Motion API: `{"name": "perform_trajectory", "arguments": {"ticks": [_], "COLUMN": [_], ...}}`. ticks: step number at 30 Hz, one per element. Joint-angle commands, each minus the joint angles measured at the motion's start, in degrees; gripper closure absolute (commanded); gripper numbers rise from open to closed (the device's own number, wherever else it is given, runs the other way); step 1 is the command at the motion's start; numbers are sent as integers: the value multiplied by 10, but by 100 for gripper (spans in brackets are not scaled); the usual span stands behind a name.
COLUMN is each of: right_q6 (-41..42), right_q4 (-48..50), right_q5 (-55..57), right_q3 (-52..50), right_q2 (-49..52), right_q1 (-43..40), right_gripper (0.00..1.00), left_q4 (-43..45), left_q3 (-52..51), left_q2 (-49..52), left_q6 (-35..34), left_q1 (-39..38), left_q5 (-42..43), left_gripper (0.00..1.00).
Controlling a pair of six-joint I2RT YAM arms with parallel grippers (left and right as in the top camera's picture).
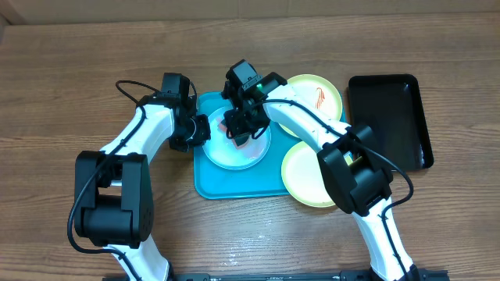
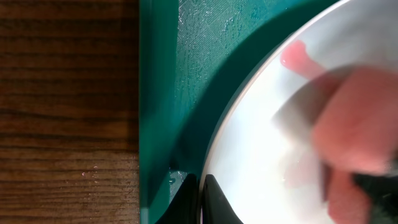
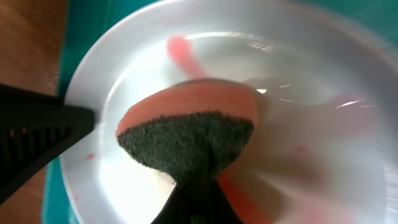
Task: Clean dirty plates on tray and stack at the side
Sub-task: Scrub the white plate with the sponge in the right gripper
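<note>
Right gripper (image 3: pixel 196 202) is clamped on a sponge (image 3: pixel 186 127) over the white plate (image 1: pixel 244 158), which lies at the tray's left. Left gripper (image 1: pixel 201 131) pinches that plate's rim at 9 o'clock. Smeared yellow plate (image 1: pixel 316 94) lies at the tray's 1 o'clock, second yellow plate (image 1: pixel 308 176) at 4 o'clock.

Three plates lie in the tray (image 1: pixel 234 184), two of them rightward.

We see a grained wooden table (image 1: pixel 78 78), a finely textured plastic tray (image 2: pixel 205 37), a glossy white plate (image 3: pixel 311 74), and a sponge (image 3: pixel 186 130) with a rough dark scouring face.
</note>
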Motion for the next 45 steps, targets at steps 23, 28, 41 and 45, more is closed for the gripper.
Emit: {"name": "perform_trajectory", "arguments": {"ticks": [23, 28, 41, 45], "right_q6": [-29, -39, 54, 49], "right_q4": [-103, -100, 9, 13], "right_q5": [72, 5, 118, 258], "right_q3": [23, 23, 23, 23], "right_q2": [28, 28, 28, 28], "right_q1": [41, 42, 34, 31], "right_gripper": [96, 96, 96, 96], "left_q4": [4, 4, 4, 3], "left_q3": [11, 11, 11, 11], "left_q2": [4, 4, 4, 4], "left_q6": [9, 9, 10, 11], "left_q1": [2, 2, 2, 2], "left_q5": [1, 1, 1, 1], "left_gripper": [96, 96, 96, 96]}}
